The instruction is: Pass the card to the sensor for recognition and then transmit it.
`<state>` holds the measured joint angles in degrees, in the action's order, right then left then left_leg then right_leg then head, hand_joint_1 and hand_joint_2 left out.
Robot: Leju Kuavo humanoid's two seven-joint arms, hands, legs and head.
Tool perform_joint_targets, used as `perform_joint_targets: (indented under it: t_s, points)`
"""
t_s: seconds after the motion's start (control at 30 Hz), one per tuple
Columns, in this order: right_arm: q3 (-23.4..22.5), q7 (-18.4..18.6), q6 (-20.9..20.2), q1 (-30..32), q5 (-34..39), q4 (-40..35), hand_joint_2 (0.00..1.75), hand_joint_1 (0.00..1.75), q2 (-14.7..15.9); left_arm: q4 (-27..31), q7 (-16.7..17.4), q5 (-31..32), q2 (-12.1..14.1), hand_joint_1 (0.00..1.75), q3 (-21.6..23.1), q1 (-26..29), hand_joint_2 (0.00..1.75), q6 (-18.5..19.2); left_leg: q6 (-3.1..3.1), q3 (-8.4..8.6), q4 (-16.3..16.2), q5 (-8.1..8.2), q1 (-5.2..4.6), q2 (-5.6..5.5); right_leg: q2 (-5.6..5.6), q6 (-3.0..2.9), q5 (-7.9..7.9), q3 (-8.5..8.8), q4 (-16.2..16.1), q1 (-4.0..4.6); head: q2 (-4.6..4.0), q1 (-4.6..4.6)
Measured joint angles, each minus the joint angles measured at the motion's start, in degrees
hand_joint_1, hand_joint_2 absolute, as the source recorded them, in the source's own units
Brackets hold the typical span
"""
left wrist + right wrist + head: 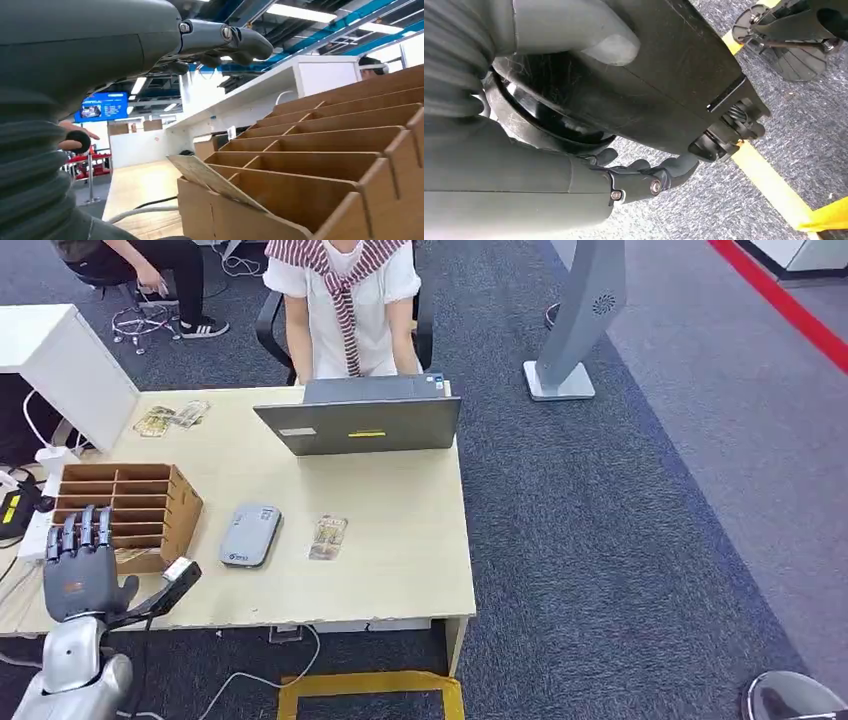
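Note:
A patterned card (328,536) lies flat on the desk, just right of the grey sensor pad (249,534). My left hand (80,560) is raised at the desk's front left corner with its fingers straight and apart, holding nothing, close beside the cardboard slot organizer (130,502). In the left wrist view the fingers (225,39) reach over the organizer (320,165), where another card (210,181) leans out of a lower slot. My right hand (639,177) hangs low beside my body over the carpet, holding nothing.
An open laptop (362,422) stands at the desk's far side with a person (345,300) seated behind it. More cards (170,418) lie at the far left by a white box (60,355). Yellow tape (370,692) marks the floor in front of the desk.

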<state>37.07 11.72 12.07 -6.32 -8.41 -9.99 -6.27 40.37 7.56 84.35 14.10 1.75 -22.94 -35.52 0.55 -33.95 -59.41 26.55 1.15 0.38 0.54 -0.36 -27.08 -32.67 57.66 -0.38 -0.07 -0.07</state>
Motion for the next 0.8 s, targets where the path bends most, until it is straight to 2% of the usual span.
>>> perform_joint_targets:
  t_s: [0.17, 0.3, 0.8]
  points:
    - [0.0, 0.0, 0.0, 0.0, 0.0, 0.0, 1.75, 0.0, 0.0, -1.4, 1.2, 0.3, 0.2, 0.0, -0.2, -1.2, 1.75, 4.5, 0.0, -0.01, 0.0, 0.0, 0.0, 0.0, 0.0, 0.0, 0.0, 0.01, 0.0, 0.0, 0.0, -0.02]
    - [0.0, 0.1, 0.0, 0.0, 0.0, 0.0, 1.75, 0.0, 0.0, -1.9, 2.6, 0.9, 0.2, 0.0, -0.2, -2.4, 1.75, 6.6, 0.0, -0.01, 0.0, 0.0, -0.01, 0.0, -0.01, 0.0, 0.0, 0.02, 0.0, 0.0, 0.0, 0.0]
    - [0.0, 0.1, 0.0, 0.0, 0.0, 0.0, 1.75, 0.0, 0.0, -2.0, 3.0, 0.7, 0.3, 0.0, -0.2, -3.3, 1.75, 7.0, 0.0, -0.01, 0.0, 0.0, 0.0, 0.0, -0.01, 0.0, 0.0, 0.01, 0.0, 0.0, 0.0, -0.02]
